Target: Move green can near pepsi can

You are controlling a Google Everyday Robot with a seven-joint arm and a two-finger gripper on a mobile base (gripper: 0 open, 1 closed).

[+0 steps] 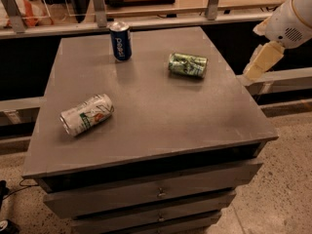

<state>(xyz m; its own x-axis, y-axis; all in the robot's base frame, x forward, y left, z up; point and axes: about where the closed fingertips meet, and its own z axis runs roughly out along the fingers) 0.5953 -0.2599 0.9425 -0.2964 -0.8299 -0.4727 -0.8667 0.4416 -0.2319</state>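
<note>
A white can with green and red print [87, 114] lies nearest on the grey cabinet top [161, 126]. Farther back the dented dark green can [187, 65] lies on its side. The pale gripper [261, 62] hangs off the right edge; whether it is spread I cannot tell. The upright dark blue pepsi can [120, 41] stands farthest, well apart from the green can.

The green can [187, 65] is shiny, dented metal. The pepsi can [120, 42] is glossy with a silver metal top. The white can [87, 114] is glossy too. The table [161, 111] is smooth and matt. The gripper [257, 67], beyond the table's right edge, looks like matt cream plastic.

Office-like workspace: drawer cabinet [146, 195], railing [161, 23], terrazzo floor [287, 179]; gripper [261, 62] far right.
</note>
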